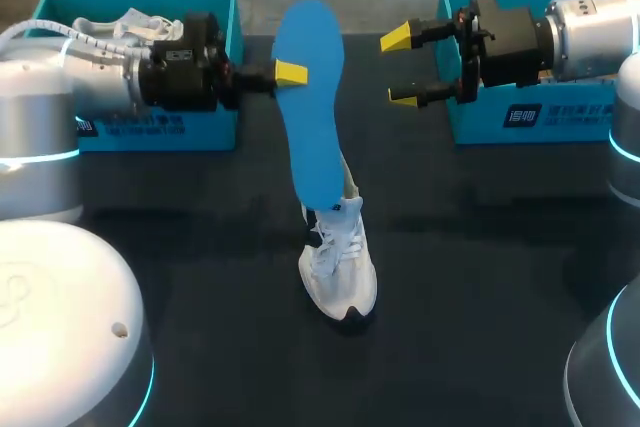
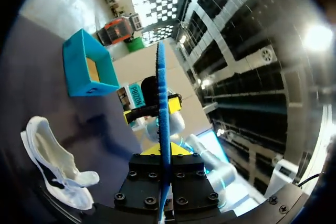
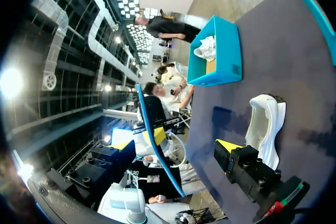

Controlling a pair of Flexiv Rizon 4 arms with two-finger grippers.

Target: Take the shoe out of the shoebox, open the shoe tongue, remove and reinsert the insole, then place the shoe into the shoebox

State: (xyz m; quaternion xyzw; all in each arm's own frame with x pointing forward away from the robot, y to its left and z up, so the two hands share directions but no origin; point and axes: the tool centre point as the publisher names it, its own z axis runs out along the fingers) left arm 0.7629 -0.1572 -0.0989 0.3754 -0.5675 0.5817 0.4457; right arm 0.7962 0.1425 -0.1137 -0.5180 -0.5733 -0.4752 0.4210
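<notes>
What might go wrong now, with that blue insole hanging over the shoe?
The left tool pinches the blue insole only near its upper end, so the long sole may bend or slip if it is pushed down. The white shoe sits unheld on the table, with the right tool open and away from it, so a push could tip or slide it.

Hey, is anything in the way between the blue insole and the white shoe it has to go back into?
Nothing visible. The insole, held in the left gripper, hangs above the shoe with no object between them. The right gripper is open and off to the side.
</notes>
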